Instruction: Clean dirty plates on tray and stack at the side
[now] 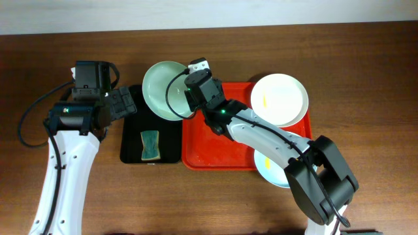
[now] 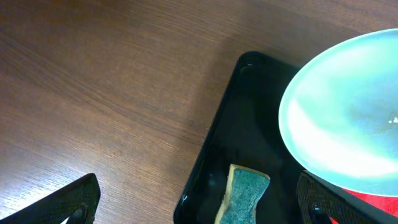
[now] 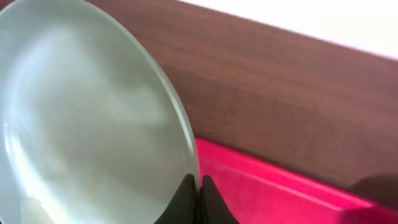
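My right gripper (image 1: 187, 104) is shut on the right rim of the pale green plate (image 1: 162, 88) and holds it tilted above the gap between the black tray and the red tray (image 1: 209, 147). In the right wrist view its fingertips (image 3: 199, 186) pinch the plate's edge (image 3: 81, 124), and faint yellow specks show on the plate. A white plate (image 1: 279, 98) with a yellow smear lies at the tray's back right. A pale blue plate (image 1: 269, 171) pokes out under the right arm at the tray's front right. My left gripper (image 1: 124, 104) stands open beside the green plate (image 2: 342, 124).
A narrow black tray (image 1: 130, 153) lies left of the red tray and carries a green-and-yellow sponge (image 1: 149, 145). In the left wrist view the sponge (image 2: 245, 193) sits between my open fingers (image 2: 74, 199). Brown wooden table surrounds both trays; a white wall runs along the back.
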`<state>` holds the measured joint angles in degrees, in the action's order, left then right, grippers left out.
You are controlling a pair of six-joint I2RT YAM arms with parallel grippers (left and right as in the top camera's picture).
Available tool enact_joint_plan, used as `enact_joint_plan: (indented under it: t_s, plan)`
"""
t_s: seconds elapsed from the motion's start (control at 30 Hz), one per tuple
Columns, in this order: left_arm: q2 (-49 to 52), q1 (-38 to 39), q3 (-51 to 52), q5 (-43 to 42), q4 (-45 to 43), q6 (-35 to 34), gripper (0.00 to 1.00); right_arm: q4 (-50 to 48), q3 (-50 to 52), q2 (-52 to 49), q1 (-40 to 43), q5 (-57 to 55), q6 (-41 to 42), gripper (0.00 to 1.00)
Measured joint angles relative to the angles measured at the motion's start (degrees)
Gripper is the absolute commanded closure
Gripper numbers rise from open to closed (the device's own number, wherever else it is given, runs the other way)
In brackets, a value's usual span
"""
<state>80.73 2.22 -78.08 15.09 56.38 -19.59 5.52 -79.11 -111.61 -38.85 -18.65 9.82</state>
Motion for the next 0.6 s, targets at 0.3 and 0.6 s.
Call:
enact_joint_plan:
  t_s: [0.3, 0.6]
  plan:
    - [0.00, 0.00, 0.00, 0.00, -0.02, 0.00, 0.01, -0.02, -3.96, 3.72, -2.05, -2.62, -11.08, 0.96]
    - [0.00, 0.00, 0.00, 0.00, 0.00, 0.00, 0.01, -2.12, -6.19, 5.95, -7.28, -11.63, -25.18, 0.96]
